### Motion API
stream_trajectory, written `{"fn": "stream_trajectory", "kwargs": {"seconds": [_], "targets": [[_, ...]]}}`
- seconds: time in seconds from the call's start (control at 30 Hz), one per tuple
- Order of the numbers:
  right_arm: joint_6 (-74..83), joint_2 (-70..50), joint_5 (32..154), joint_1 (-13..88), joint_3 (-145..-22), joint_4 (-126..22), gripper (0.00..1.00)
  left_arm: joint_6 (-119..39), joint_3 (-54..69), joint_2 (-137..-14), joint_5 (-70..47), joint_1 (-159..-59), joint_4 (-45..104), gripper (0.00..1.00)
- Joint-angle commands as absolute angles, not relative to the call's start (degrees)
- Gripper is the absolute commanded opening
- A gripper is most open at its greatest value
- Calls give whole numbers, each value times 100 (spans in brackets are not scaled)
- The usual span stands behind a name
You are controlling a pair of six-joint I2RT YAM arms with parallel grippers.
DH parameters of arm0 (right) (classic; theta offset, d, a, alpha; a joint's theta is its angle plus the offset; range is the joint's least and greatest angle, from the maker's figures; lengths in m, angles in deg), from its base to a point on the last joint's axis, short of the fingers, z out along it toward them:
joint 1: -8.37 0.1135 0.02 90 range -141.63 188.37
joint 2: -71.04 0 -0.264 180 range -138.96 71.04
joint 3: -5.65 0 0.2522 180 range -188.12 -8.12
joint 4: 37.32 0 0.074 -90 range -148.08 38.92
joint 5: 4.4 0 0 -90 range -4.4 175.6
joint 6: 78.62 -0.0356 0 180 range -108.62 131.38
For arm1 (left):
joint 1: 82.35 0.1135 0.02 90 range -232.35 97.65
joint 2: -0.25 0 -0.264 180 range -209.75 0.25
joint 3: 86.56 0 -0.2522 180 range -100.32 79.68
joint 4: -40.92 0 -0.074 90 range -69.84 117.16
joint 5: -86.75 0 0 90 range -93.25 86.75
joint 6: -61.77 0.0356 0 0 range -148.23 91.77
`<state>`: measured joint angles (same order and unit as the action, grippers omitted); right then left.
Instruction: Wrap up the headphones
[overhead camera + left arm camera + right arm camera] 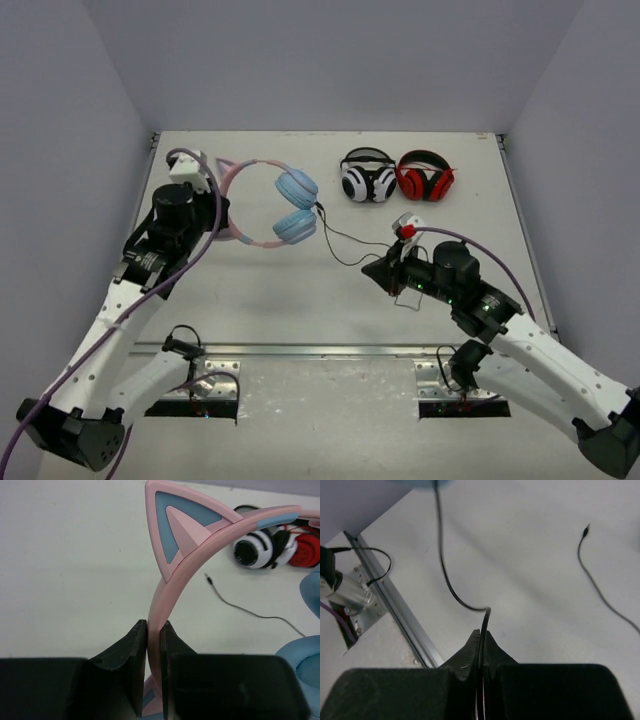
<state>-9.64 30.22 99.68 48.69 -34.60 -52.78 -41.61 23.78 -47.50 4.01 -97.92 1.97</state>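
The headphones [285,205] have a pink headband with cat ears and light-blue earcups, and are held up over the back left of the table. My left gripper [220,205] is shut on the pink headband [200,545], just below one cat ear [175,530], as the left wrist view [154,626] shows. The thin black cable [340,245] runs from the lower earcup to my right gripper [385,268]. The right gripper [481,634] is shut on the cable [445,575]. The cable's plug end [587,527] lies loose on the table.
Black-and-white headphones [367,180] and red-and-black headphones [425,178] lie side by side at the back right. A metal rail [330,350] runs along the table's near edge, close to the right gripper. Walls close in the left, back and right sides.
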Motion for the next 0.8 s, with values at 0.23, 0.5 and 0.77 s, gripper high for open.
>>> {"fn": "stream_trajectory", "kwargs": {"seconds": [0.23,0.5,0.77], "targets": [[626,2150,8514,4889,-6786,-8059,1,-3403,2607,-5986,71,-10387,537,0],[1093,1207,9464,4933,-7518,-8387,1,-3218,2528,-6602,9,-12188,343,0],[1234,978,9061,4977,-7201,-8106,1,-3034,2668,-6278,-606,-13077,536,0]]}}
